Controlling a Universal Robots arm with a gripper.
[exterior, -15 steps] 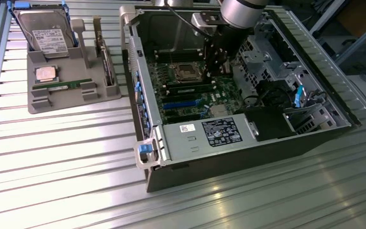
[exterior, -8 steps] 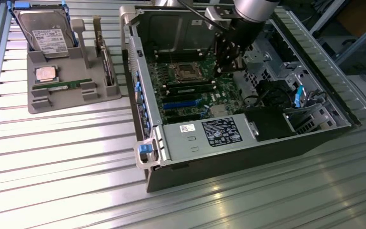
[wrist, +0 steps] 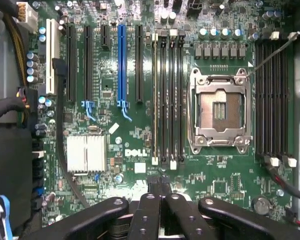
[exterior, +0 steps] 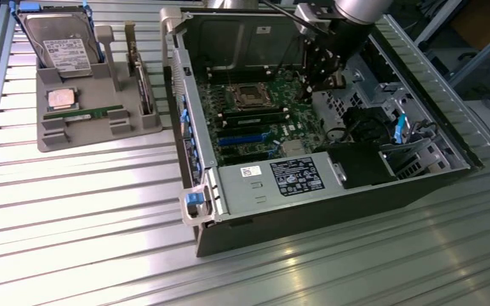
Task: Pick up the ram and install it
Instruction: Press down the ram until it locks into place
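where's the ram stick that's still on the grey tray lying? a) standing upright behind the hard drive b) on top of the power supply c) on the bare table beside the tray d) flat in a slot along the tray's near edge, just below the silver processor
d: in the exterior view the ram stick lies flat in a slot of the grey tray, just below the silver processor.

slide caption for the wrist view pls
Shut gripper above the motherboard, near the memory slots beside the empty processor socket.
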